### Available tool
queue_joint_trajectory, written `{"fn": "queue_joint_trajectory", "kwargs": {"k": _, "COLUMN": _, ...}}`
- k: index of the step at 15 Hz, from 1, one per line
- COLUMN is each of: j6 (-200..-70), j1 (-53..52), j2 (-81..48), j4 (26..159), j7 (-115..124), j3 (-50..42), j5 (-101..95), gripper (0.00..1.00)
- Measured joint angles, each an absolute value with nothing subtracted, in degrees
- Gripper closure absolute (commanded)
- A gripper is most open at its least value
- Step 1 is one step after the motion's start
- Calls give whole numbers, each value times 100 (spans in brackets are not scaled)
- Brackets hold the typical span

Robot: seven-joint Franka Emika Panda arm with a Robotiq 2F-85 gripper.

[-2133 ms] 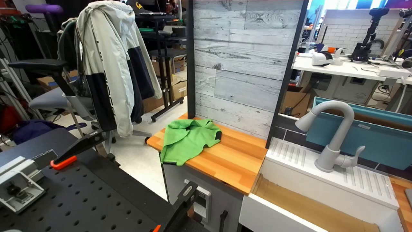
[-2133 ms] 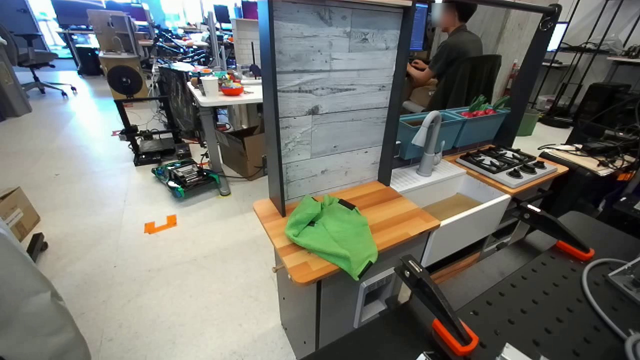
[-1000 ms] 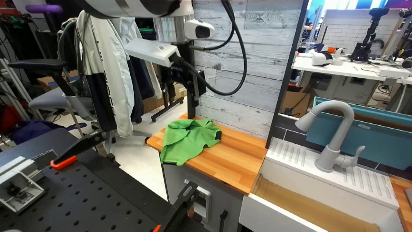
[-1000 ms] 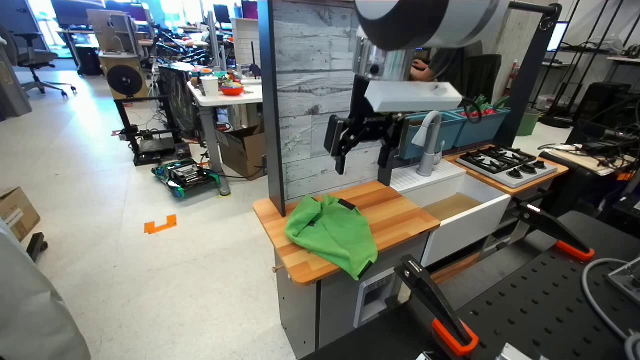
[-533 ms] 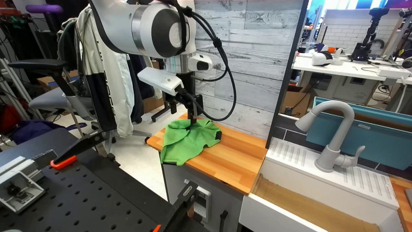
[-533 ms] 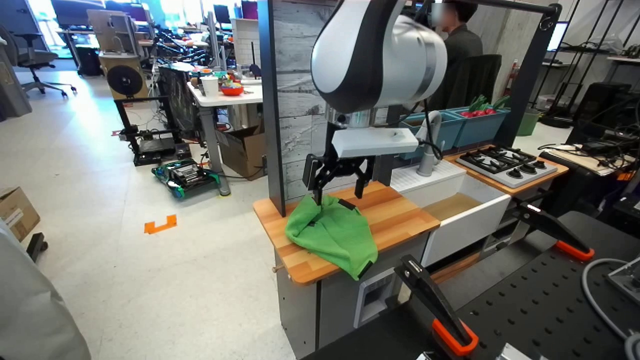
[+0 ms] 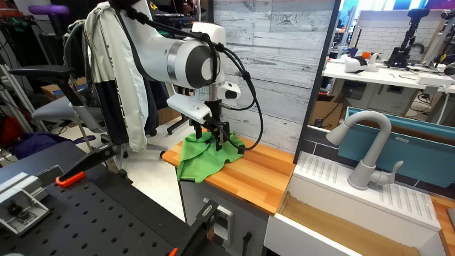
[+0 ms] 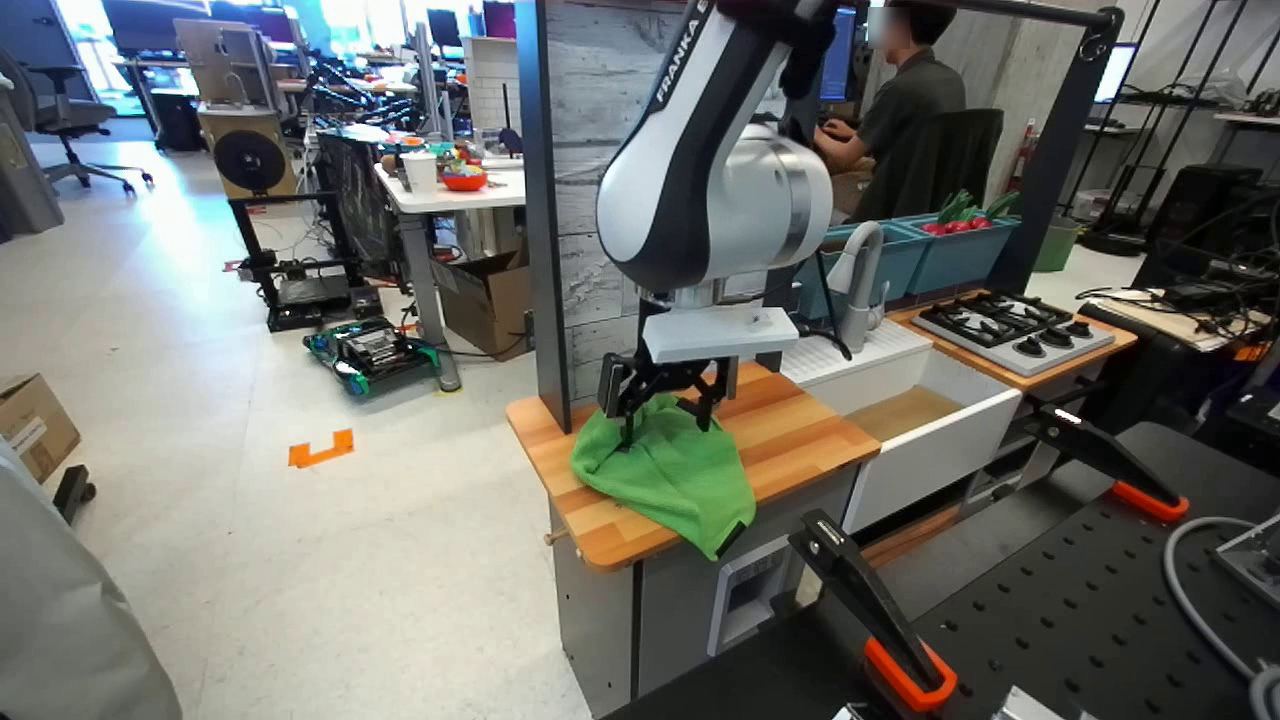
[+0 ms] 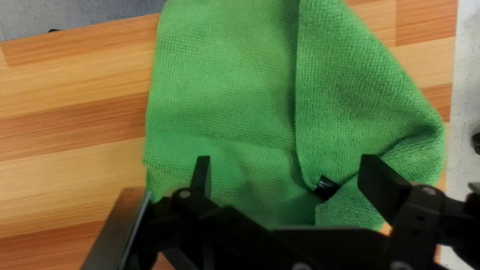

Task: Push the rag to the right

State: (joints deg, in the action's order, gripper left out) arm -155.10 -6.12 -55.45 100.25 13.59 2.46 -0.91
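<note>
A green rag (image 7: 199, 161) lay rumpled and partly folded near the end of a wooden worktop (image 7: 263, 170), directly beneath a robot's claw (image 8: 666, 432), one black-tipped corner hanging over the front edge. The claw pointed down with its two fingers (image 9: 203, 174) spread apart above the rag; whether they touched it could not be told. In the wrist view, a small black tab (image 9: 325, 188) on the rag showed between the fingers, nearer the one at right, with green fabric spread beneath both. A panel (image 7: 270, 71) patterned with pale wood planks rose just behind. Overhead, the white-and-black arm (image 8: 745, 215) carried the lettering "FRANKA E" in an exterior view, the rest out of sight. Beyond the worktop, behind a grey faucet (image 7: 375, 149), a teal planter (image 7: 423, 153) bore a pale label (image 7: 402, 139) too small to read. Farther off, a two-tone jacket (image 7: 121, 81) draped over a chair (image 7: 58, 106) displayed vertical lettering too indistinct to make out, and a dark cap (image 7: 153, 5) showed yellow script, only partly visible.
</note>
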Motion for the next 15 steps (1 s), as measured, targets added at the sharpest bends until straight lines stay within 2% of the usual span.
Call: {"fn": "queue_joint_trajectory", "kwargs": {"k": 15, "j6": -14611, "j1": -625, "j2": -6712, "j4": 8185, "j7": 1359, "j3": -15, "j5": -67, "gripper": 0}}
